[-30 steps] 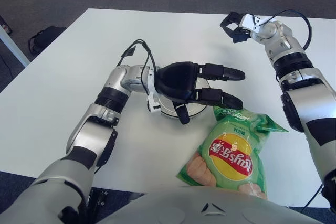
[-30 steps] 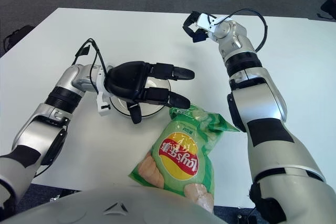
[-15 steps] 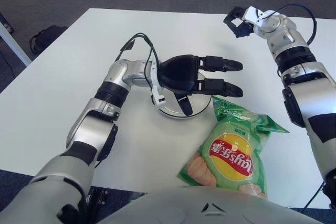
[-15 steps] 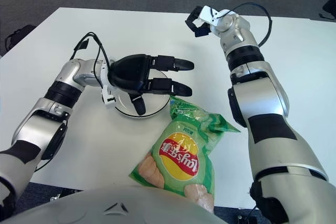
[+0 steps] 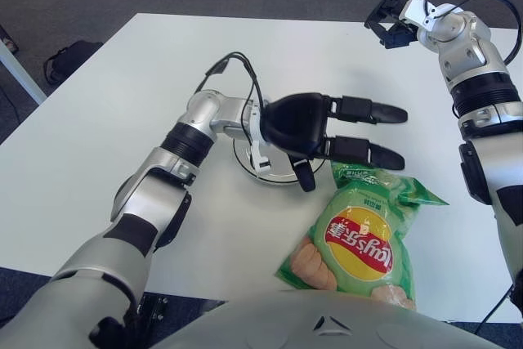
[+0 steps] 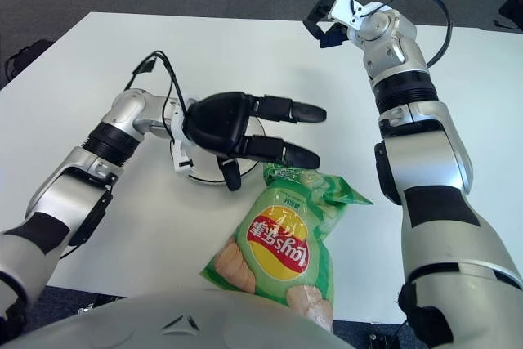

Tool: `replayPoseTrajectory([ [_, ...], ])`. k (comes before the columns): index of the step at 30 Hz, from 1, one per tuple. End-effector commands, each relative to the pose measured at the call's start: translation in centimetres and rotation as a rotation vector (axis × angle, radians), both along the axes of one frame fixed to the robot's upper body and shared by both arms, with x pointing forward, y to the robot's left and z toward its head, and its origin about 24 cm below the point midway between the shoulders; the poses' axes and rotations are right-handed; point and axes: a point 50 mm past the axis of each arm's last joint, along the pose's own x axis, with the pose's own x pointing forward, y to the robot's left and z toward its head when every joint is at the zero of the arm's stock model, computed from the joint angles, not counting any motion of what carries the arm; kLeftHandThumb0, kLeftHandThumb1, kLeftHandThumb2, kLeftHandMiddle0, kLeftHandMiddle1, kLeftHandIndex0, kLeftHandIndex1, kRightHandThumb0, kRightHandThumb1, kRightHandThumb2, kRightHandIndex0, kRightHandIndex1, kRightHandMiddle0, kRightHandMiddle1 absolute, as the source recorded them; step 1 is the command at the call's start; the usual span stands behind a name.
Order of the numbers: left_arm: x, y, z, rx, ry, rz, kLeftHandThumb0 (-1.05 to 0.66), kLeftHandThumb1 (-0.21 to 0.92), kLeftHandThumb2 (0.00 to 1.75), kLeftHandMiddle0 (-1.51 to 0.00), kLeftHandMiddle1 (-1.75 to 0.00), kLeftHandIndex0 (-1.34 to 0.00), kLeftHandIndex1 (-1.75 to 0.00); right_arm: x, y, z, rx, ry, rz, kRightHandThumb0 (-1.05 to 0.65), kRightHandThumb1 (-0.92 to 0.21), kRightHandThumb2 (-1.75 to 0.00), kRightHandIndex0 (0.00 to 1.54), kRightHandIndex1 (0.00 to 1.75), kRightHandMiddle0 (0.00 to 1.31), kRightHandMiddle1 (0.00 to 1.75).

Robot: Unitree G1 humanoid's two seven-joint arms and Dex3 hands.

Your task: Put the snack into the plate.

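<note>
The snack bag (image 5: 359, 239) lies flat on the white surface (image 5: 106, 120), just toward the robot and a bit right of the plate (image 5: 274, 171). The left hand (image 5: 359, 132) sits over the plate's right edge, fingers spread and holding nothing, tips almost over the bag's top seam. So the bag is right below and nearer than those fingertips. Its long axis runs from the plate back toward the robot, logo upside down. The right hand (image 5: 394, 26) is far beyond the plate, its fingers about half spread.
</note>
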Motion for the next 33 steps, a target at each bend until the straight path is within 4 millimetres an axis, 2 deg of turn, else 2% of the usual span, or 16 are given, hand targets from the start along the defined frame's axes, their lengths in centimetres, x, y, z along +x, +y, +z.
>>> replayPoseTrajectory([
  [1, 0.1, 0.4, 0.4, 0.031, -0.017, -0.016, -0.53, 0.89, 0.64, -0.24, -0.01, 0.0, -0.45, -0.1, -0.3, 0.1, -0.013, 0.006, -0.011, -0.72, -0.92, -0.94, 0.18, 0.87, 0.0, 1.24],
  [6, 0.0, 0.5, 0.4, 0.046, -0.007, -0.043, -0.45, 0.8, 0.78, -0.25, -0.01, 0.0, -0.5, 0.0, -0.3, 0.1, -0.019, -0.003, -0.02, -0.7, -0.92, -0.93, 0.17, 0.85, 0.0, 1.31],
  [8, -0.4, -0.1, -0.1, 0.053, 0.0, -0.057, -0.44, 0.78, 0.81, -0.26, -0.01, 0.0, -0.53, 0.0, -0.3, 0.2, -0.02, -0.004, -0.022, -0.69, -0.92, -0.92, 0.17, 0.86, 0.0, 1.36],
  [17, -0.5, 0.2, -0.1, 0.073, 0.017, -0.091, -0.43, 0.77, 0.84, -0.27, -0.02, 0.0, -0.57, 0.1, 0.0, 0.4, -0.024, 0.016, -0.021, -0.66, -0.92, -0.9, 0.17, 0.91, 0.0, 1.55],
  [21, -0.7, 0.1, -0.2, 0.059, 0.018, -0.091, -0.42, 0.73, 0.85, -0.32, -0.04, 0.0, -0.68, 0.0, 0.0, 0.5, -0.006, 0.023, -0.026, -0.65, -0.92, -0.88, 0.15, 0.92, 0.0, 1.62],
  [25, -0.6, 0.1, -0.3, 0.046, 0.025, -0.071, -0.38, 0.65, 0.92, -0.4, -0.1, 0.0, -0.83, -0.4, -0.1, 1.2, 0.012, 0.022, -0.024, -0.64, -0.92, -0.86, 0.14, 0.93, 0.0, 1.67],
  [28, -0.6, 0.0, -0.4, 0.041, 0.027, -0.064, -0.36, 0.59, 0.97, -0.37, -0.31, 0.0, -0.93, -0.9, -0.2, 2.0, 0.016, 0.031, -0.019, -0.64, -0.92, -0.87, 0.13, 0.93, 0.0, 1.7],
  [29, -0.6, 0.0, -0.4, 0.039, 0.026, -0.064, -0.35, 0.56, 0.99, -0.35, -0.44, 0.0, -0.98, -0.9, -0.2, 2.0, 0.016, 0.041, -0.021, -0.63, -0.92, -0.87, 0.13, 0.94, 0.0, 1.69],
  [30, -0.6, -0.1, -0.4, 0.038, 0.025, -0.063, -0.34, 0.53, 1.02, -0.33, -0.56, 0.0, -1.04, -1.0, -0.2, 2.0, 0.016, 0.049, -0.022, -0.63, -0.92, -0.87, 0.12, 0.94, 0.0, 1.66],
  [33, -0.9, -0.3, -0.6, 0.033, 0.028, -0.078, -0.31, 0.47, 1.07, -0.32, -0.74, 0.0, -1.15, -0.8, 0.0, 1.7, 0.013, 0.059, -0.027, -0.62, -0.92, -0.86, 0.11, 0.94, 0.0, 1.58],
])
